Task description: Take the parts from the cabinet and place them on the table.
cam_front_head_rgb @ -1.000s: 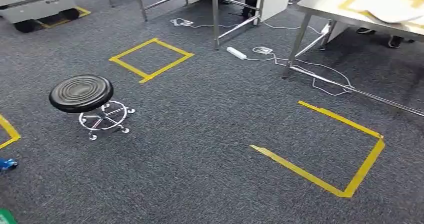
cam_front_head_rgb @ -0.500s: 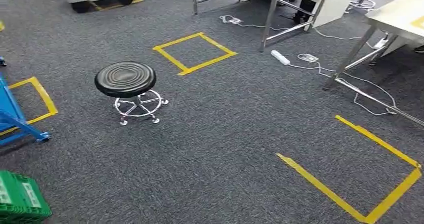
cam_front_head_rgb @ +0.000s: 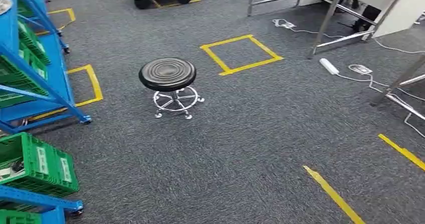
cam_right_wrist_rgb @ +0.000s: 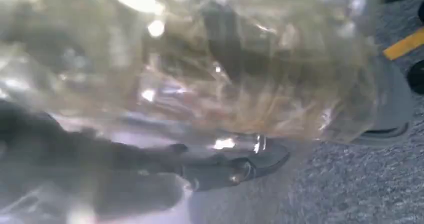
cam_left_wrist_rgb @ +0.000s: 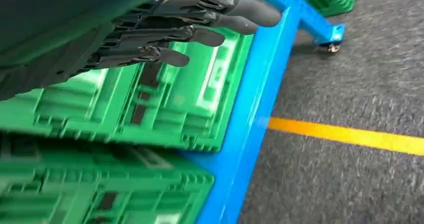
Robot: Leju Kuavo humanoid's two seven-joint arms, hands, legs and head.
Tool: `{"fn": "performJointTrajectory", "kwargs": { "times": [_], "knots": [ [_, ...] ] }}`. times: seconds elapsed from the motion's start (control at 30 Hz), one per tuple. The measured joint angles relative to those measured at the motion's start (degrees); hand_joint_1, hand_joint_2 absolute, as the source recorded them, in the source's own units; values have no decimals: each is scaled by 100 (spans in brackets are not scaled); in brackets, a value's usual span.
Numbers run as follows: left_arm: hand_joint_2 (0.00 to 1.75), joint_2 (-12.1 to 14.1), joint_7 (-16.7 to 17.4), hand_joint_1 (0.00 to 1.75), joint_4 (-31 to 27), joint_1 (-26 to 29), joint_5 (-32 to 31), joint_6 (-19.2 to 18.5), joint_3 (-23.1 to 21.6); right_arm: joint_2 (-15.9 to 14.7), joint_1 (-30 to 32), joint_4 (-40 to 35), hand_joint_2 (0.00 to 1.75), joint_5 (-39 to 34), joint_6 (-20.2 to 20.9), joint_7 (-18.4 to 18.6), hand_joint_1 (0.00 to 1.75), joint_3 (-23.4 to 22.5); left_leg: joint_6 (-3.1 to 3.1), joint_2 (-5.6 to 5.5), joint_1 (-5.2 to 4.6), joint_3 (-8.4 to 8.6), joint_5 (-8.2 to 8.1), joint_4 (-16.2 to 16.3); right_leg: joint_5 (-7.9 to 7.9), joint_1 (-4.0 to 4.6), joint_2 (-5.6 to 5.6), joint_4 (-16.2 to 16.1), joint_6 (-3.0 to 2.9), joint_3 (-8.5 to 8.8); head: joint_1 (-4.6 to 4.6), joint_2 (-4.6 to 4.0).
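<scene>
Two hands: left hand (cam_left_wrist_rgb: 165,28), fingers extended and apart, empty beside green crates (cam_left_wrist_rgb: 150,98) on the blue cabinet (cam_front_head_rgb: 60,83); right hand (cam_right_wrist_rgb: 220,169) apparently grips a clear bag (cam_right_wrist_rgb: 210,63).

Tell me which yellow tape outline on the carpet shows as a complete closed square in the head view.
The tape square just beyond the black stool: all four sides show. The outline beside the blue rack is partly hidden, and the near-right one runs off frame.

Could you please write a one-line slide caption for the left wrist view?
Left hand, fingers extended and holding nothing, beside green crates on the blue rack, above grey carpet with a yellow tape line.
</scene>
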Motion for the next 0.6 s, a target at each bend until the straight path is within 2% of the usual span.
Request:
{"fn": "performJointTrajectory", "kwargs": {
  "times": [0.03, 0.07, 0.1, 0.13, 0.17, 0.2, 0.23, 0.3, 0.33, 0.37, 0.4, 0.43, 0.47, 0.5, 0.53, 0.57, 0.6],
  "knots": [
    [0, -7, 0, 0, 4, 4, 0, 0, -15, 0, -2, 4, 0, 0, 0, 2, 0, 2, -19, 9, 15, -65, 18, 134, -11, 1, -94, 1, 4, 1, -2, 0],
    [0, -9, 2, 0, 15, 18, 4, 0, -29, 0, -3, 9, 0, 0, 0, 2, 0, 2, -32, 20, 27, 10, 162, 12, -27, 0, -174, 1, 12, -5, -2, 0],
    [0, -7, 0, 0, 20, 27, 7, 0, -35, 4, -7, 11, 0, 0, 0, 2, 0, 2, -39, 53, 39, 233, 415, -381, -51, 0, -262, 1, 21, -7, -4, 0],
    [0, -4, 2, 0, 24, 26, 13, 0, -39, 7, -9, 13, 0, 0, 0, 2, 0, 2, -37, 137, 43, 534, 664, -920, -81, -3, -342, 1, 41, 32, -2, 0],
    [0, -2, 0, 0, 31, 18, 13, 0, -39, 11, -11, 15, 0, 0, 0, 2, 0, 2, -27, 337, 42, 824, 814, -1398, -112, -2, -406, 3, 70, 74, -4, 0],
    [0, -9, 2, 0, 33, -8, 15, 0, -44, 11, -3, 20, 0, 0, -11, 2, 0, 2, -23, 559, -17, 943, 739, -1635, -163, 48, -466, 25, 129, 92, -11, 0],
    [0, -11, 0, 0, 39, -19, 15, 0, -44, 13, -18, 24, 0, 0, -24, 2, 0, 9, 61, 430, -8, 935, 765, -1630, -185, 52, -523, 31, 159, 113, 13, 0],
    [0, -11, 0, 0, 44, 0, 22, -7, -48, 15, -58, 31, 0, 2, -37, 2, 0, 17, 113, 322, -38, 905, 745, -1627, -190, 35, -631, -1, 202, 178, 28, 0],
    [0, -7, 0, 0, 50, 8, 22, -7, -59, 17, -92, 31, 0, 2, -53, 2, 0, 22, 167, 253, -39, 917, 770, -1653, -196, 26, -687, -15, 240, 263, 15, 0],
    [0, -2, 0, 0, 54, 14, 22, -9, -64, 19, -107, 31, 0, 2, -63, 2, 0, 24, 212, 203, -6, 941, 799, -1693, -285, -9, -446, 48, 285, 207, 24, 0],
    [0, 2, 2, 0, 59, 0, 24, -11, -66, 24, -102, 31, 0, 2, -61, 9, 0, 37, 235, 163, -4, 936, 801, -1693, -454, -17, -164, 277, 280, 110, 42, 0],
    [0, 2, 2, 0, 70, -26, 28, -18, -74, 26, -92, 31, 0, 4, -44, -24, 0, 52, 260, 94, -5, 924, 803, -1693, -672, -16, -32, 696, 278, -90, 59, 0],
    [0, 2, 4, 0, 77, -53, 31, -29, -92, 26, -77, 33, 0, 4, 2, -33, 0, 66, 272, 25, -15, 917, 796, -1693, -899, -13, 48, 1249, 276, -367, 57, 0],
    [0, 2, 9, 0, 76, -68, 31, -33, -122, 28, -72, 35, 0, 7, 24, -33, 0, 68, 278, -47, -23, 918, 792, -1693, -1044, -9, 80, 1709, 275, -622, 59, 0],
    [0, 4, 26, 0, 76, -81, 31, -35, -158, 33, -67, 39, 0, 7, 44, -33, 0, 72, 281, -130, -32, 928, 789, -1693, -1049, -6, 93, 1975, 268, -810, 55, 0],
    [0, 9, 39, 0, 76, -84, 33, -37, -173, 39, -63, 42, 0, 7, 55, -33, 0, 79, 285, -205, -35, 941, 786, -1693, -893, -6, 95, 1906, 256, -841, 57, 0],
    [0, 13, 46, 0, 76, -90, 33, -37, -177, 42, -65, 48, 0, 9, 63, -33, 0, 81, 279, -291, -36, 961, 779, -1692, -607, -6, 106, 1574, 236, -748, 55, 0]
  ]
}}
